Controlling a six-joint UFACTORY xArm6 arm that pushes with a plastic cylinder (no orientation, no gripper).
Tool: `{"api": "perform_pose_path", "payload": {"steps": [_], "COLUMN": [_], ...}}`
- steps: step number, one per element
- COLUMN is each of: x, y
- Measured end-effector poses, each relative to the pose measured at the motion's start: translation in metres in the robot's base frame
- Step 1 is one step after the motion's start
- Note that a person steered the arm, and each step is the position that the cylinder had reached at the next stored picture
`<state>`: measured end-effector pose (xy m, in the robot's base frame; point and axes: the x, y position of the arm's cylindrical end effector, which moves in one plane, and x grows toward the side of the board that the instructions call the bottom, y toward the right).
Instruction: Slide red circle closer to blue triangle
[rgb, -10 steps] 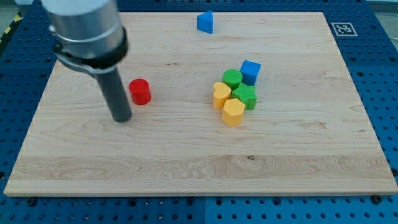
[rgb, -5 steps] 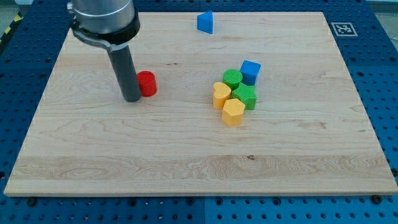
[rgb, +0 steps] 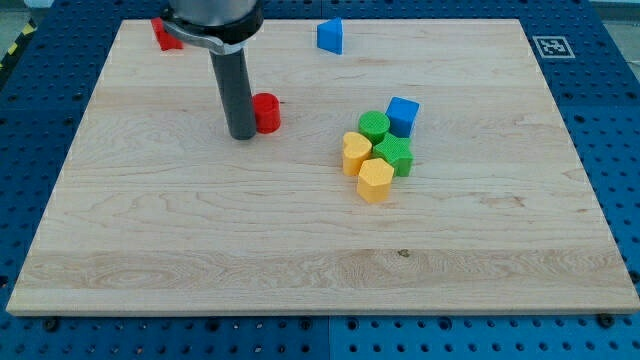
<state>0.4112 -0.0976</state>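
The red circle (rgb: 267, 112) sits on the wooden board left of the middle. My tip (rgb: 242, 135) stands right against its left side, partly hiding it. The blue triangle (rgb: 331, 36) lies near the board's top edge, up and to the right of the red circle, well apart from it.
A second red block (rgb: 165, 36) shows at the top left, partly hidden by the arm. A cluster sits right of centre: blue cube (rgb: 403, 114), green blocks (rgb: 374, 126) (rgb: 393, 154), yellow heart and yellow hexagon. A marker tag (rgb: 549, 46) is at the top right.
My tip has moved up and to the right, pushing the red circle the same way, nearer the blue triangle. A second red block has come into view at the top left.
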Motion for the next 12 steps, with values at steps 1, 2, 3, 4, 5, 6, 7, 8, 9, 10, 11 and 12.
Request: {"api": "perform_pose_path", "payload": {"steps": [1, 2, 3, 4, 5, 6, 7, 8, 9, 10, 11, 12], "x": [-0.005, -0.007, -0.019, -0.039, -0.056, -0.056, -0.056, -0.056, -0.064, -0.082, -0.085, -0.089], "y": [0.000, 0.018, 0.022, 0.022, 0.023, 0.048, 0.066, 0.086, 0.088, 0.076, 0.075, 0.075]}}
